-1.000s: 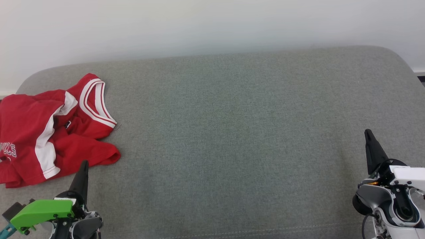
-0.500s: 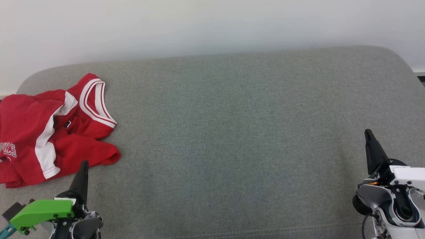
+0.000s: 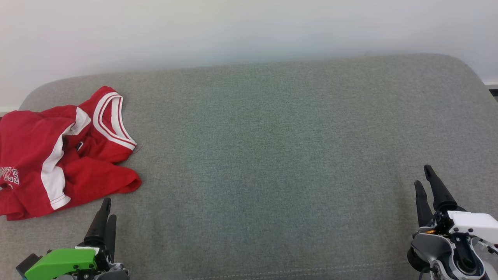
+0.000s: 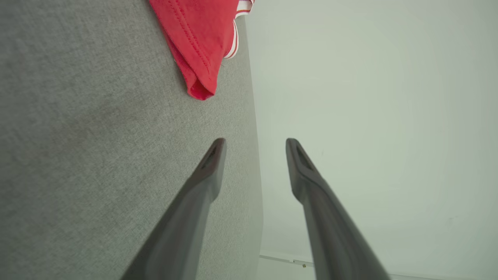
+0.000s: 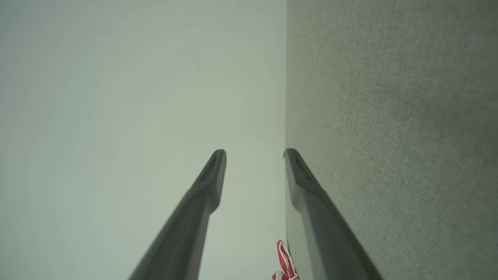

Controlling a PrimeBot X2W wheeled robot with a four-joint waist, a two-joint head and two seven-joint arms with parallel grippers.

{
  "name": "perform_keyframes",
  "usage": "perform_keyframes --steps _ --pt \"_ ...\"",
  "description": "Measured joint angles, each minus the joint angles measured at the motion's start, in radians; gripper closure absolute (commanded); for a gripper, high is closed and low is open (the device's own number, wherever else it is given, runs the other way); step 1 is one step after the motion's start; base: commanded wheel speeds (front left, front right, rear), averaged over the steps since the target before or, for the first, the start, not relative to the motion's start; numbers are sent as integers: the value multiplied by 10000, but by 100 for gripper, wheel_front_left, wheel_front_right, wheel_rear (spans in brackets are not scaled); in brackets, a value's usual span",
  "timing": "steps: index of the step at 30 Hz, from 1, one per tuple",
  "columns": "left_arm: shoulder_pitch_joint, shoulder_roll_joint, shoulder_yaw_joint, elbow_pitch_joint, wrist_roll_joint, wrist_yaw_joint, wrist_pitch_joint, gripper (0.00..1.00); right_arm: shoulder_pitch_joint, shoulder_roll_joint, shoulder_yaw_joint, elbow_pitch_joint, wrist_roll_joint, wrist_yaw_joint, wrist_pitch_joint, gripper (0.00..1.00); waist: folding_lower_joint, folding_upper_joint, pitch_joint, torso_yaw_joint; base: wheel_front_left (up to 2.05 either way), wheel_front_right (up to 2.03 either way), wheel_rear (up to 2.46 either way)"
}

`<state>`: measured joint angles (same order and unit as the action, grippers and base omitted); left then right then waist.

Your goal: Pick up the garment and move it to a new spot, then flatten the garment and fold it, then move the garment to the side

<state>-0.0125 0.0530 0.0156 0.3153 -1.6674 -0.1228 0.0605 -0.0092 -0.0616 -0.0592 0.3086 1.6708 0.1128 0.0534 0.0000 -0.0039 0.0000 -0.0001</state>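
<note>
Grey fabric cushion (image 3: 272, 155) takes up most of the head view, with a plain pale wall (image 3: 233, 31) along the top. The red garment (image 3: 58, 163) with white trim lies crumpled on the cushion at the left of the frame, mid-height. Its striped collar (image 3: 111, 120) sits at the upper right of the heap. The heap's left part is cut off by the frame edge, and the white lettering (image 3: 9, 175) there is clipped, so I can't read it.

At lower left, the left gripper (image 3: 109, 208) sits just below the garment's hem, not touching. Its fingers are apart and hold nothing — the left wrist view shows a clear gap. At lower right, the right gripper (image 3: 422, 175) is well apart from the garment, fingers likewise spread and empty. Both wrist bodies are cut off by the bottom edge. The right wrist view has a sliver of red-and-white cloth at its bottom edge, too small to say which part.
</note>
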Motion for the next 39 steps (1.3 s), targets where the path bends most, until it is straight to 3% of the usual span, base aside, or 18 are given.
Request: perform_keyframes --steps 14,23,39 --pt "-43 -2 -209 -286 219 0 -267 0 -17 -8 96 -385 -90 2 -194 0 0 0 20 -3 0 0 0" --pt "-120 54 -474 -606 934 -2 -637 0 -29 -13 305 -823 -462 4 -454 0 0 0 45 2 0 0 0" --pt "-410 673 -1047 -995 3981 2 -1244 0 -62 -813 963 -1528 -2832 8 -1141 0 0 0 81 -3 0 0 0"
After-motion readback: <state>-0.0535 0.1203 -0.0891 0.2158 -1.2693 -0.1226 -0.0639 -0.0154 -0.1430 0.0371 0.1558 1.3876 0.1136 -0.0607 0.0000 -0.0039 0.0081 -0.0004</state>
